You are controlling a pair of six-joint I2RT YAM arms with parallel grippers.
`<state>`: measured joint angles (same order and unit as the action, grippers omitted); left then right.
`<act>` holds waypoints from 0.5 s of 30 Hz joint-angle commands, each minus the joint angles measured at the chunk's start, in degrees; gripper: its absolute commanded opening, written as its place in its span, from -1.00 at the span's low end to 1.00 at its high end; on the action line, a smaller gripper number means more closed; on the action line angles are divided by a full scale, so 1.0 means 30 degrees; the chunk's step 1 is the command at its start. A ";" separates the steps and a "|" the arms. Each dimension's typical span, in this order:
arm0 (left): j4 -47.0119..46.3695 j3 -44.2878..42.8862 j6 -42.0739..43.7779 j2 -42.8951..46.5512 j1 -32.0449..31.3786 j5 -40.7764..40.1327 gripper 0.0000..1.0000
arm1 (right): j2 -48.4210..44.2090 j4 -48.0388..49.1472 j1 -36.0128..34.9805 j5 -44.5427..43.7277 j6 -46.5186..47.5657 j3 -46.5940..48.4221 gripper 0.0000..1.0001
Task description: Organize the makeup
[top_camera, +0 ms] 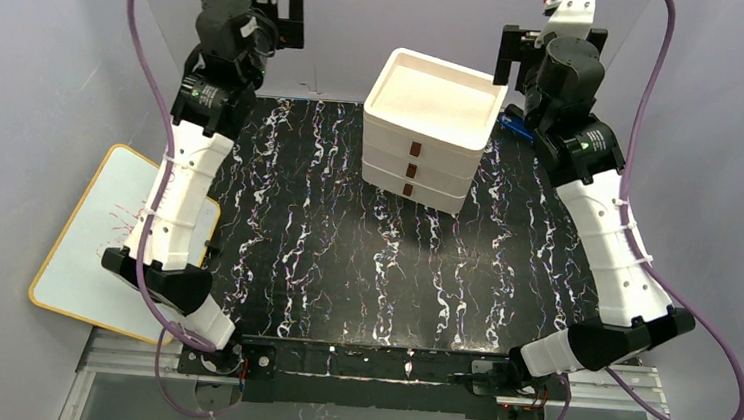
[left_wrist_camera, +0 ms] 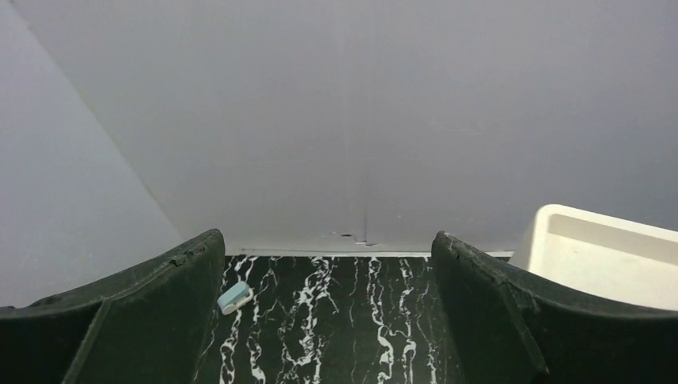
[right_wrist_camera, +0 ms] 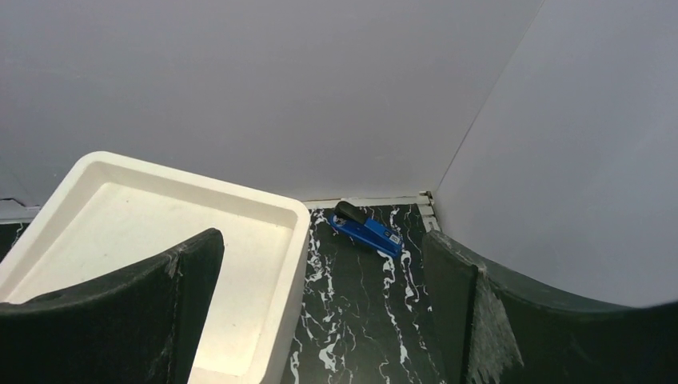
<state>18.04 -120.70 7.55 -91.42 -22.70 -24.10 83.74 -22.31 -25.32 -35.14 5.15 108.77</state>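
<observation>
No makeup shows in any view; it is out of view. My left gripper [top_camera: 254, 0] is raised at the back left near the wall, open, with nothing between its fingers [left_wrist_camera: 328, 248]. Over at the back right, beside the white three-drawer box [top_camera: 416, 168], my right gripper [top_camera: 551, 46] is raised and open too, and empty [right_wrist_camera: 320, 240]. The box's drawers with brown handles are shut, and its top tray [right_wrist_camera: 297, 240] holds nothing.
A small light-blue object [left_wrist_camera: 235, 297] lies on the black marbled mat near the back left wall. A blue stapler [right_wrist_camera: 368, 230] sits in the back right corner to the right of the box [left_wrist_camera: 592, 248]. A whiteboard [top_camera: 94, 248] lies off the mat's left side.
</observation>
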 commanded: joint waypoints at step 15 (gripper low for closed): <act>0.0881 0.0544 -0.3070 0.1702 0.3697 0.4959 0.97 | -0.0045 -0.0865 -0.0081 0.1474 -0.0481 0.2647 1.00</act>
<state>21.08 -119.59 -2.04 -89.12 -11.90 -11.14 83.42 -25.08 -25.32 -31.66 3.64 115.31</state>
